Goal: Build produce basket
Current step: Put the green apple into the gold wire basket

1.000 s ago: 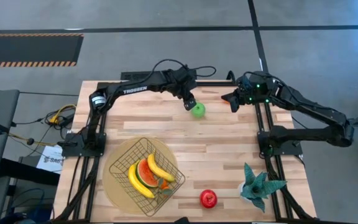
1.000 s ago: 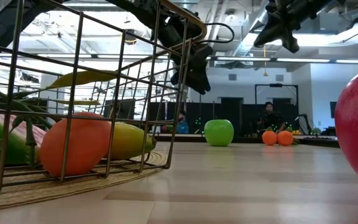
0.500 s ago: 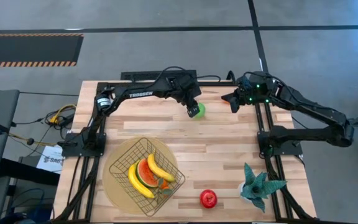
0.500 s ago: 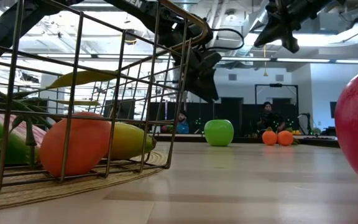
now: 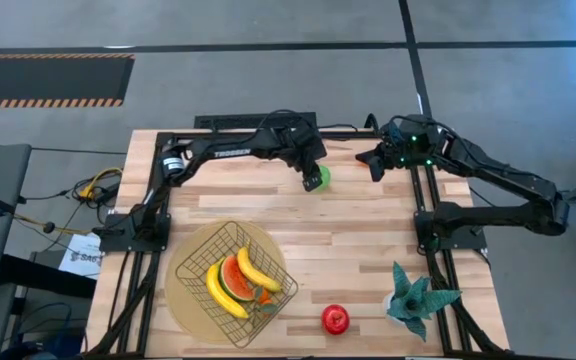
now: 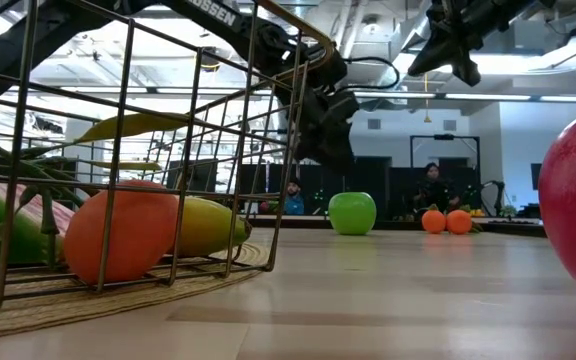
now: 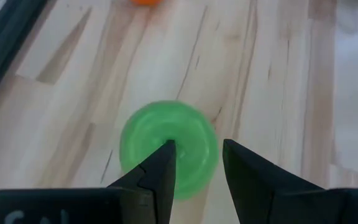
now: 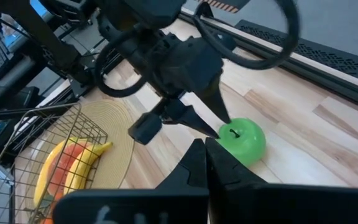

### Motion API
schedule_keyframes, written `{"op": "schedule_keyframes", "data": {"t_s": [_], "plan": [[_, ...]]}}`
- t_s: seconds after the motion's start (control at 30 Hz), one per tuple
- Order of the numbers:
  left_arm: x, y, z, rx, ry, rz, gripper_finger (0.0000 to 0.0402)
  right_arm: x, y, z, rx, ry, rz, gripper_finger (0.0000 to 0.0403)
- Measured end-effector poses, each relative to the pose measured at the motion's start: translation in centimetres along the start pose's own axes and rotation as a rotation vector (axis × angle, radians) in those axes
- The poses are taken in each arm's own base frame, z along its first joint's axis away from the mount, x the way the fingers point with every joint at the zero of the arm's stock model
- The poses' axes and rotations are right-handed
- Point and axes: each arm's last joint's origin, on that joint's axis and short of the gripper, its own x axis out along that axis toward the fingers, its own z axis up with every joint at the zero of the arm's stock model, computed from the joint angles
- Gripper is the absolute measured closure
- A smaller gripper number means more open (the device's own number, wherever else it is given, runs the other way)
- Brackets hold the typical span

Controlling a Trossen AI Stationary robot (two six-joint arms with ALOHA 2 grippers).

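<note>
Green apple (image 5: 318,178) sits on the table's far side, and my left gripper (image 7: 194,165) hangs right over it, fingers parted, gripping nothing. My right gripper (image 5: 377,166) waits clenched nearby. Bananas (image 5: 256,271) lie in the wire basket (image 5: 193,262).

two bananas (image 5: 236,280), one green apple (image 5: 319,178), one red fruit (image 5: 335,319), two oranges (image 6: 445,221), one basket (image 5: 196,262).

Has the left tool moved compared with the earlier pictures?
Yes. In the high view the left tool has shifted toward the green apple, which stayed put, and now hangs right over it.
</note>
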Motion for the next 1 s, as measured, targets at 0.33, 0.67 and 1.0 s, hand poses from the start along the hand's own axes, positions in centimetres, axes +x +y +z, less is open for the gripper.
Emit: {"op": "schedule_keyframes", "data": {"t_s": [0.33, 0.67, 1.0], "plan": [[0.43, 0.23, -0.14, 0.016, 0.003, -0.013, 0.0283, -0.51, 0.06, 0.14, -0.010, -0.028, 0.007, 0.0400], [0.32, 0.85, -0.24, 0.043, 0.013, 0.035, 0.0283, -0.50, 0.07, 0.14, -0.012, -0.028, 0.008, 0.0400], [0.78, 0.94, -0.37, 0.031, 0.011, -0.065, 0.0283, -0.50, 0.07, 0.14, -0.012, -0.028, 0.008, 0.0399]]}}
